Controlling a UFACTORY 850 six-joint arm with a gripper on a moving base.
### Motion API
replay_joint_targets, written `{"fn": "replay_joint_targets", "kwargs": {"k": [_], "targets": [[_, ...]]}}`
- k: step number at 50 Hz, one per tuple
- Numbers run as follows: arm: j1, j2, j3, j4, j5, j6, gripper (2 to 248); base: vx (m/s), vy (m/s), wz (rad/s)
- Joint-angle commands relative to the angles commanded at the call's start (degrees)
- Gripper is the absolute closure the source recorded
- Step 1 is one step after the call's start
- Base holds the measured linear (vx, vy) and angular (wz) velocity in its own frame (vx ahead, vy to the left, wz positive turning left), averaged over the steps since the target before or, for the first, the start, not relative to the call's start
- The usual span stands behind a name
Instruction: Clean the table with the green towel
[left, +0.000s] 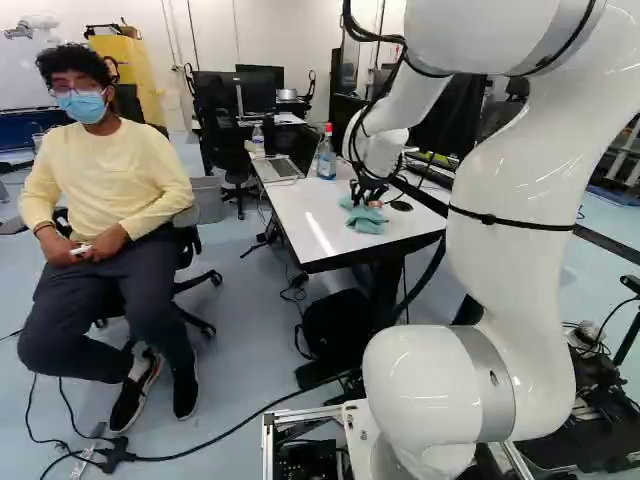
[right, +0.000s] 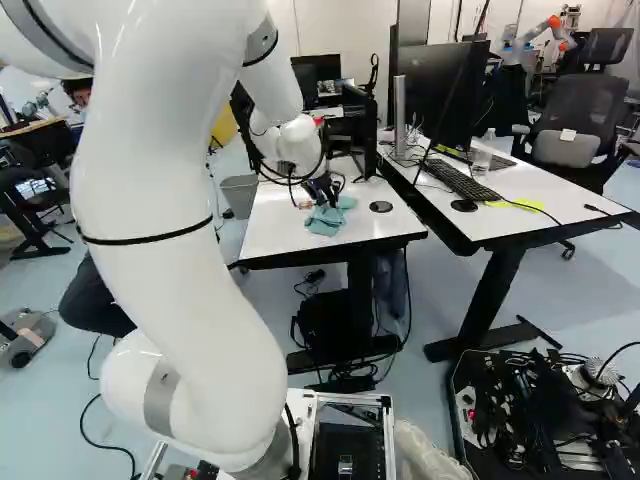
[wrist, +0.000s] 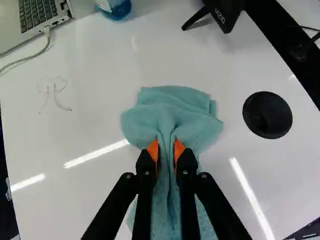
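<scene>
We pinch the towel (wrist: 172, 107) in our gripper (wrist: 166, 151), bunched on the table (wrist: 70, 200). We seem ready to wipe; next we should sweep it, lightly pressed, over the scribbled mark (wrist: 57, 95).

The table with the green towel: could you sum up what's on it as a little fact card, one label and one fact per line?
Surface: white table
Cloth: blue-green towel, bunched, lying on the table
Grip: both fingers pinch the towel from two sides
Marks: faint scribble on the laptop's side of the towel, not covered by it
Also on table: laptop; bottle
Other side of towel: round black opening or cap
</scene>
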Motion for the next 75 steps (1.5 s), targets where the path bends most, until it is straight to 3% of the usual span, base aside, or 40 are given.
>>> {"fn": "replay_joint_targets", "kwargs": {"k": [16,26,50,75], "targets": [[2.37,2.7,3.19,0.0,0.0,0.0,194,0.0,0.0,0.0],[2.42,5.18,6.06,0.0,0.0,0.0,194,0.0,0.0,0.0],[-2.09,7.52,8.71,0.0,0.0,0.0,194,0.0,0.0,0.0],[-6.59,4.92,5.78,0.0,0.0,0.0,194,0.0,0.0,0.0]]}}
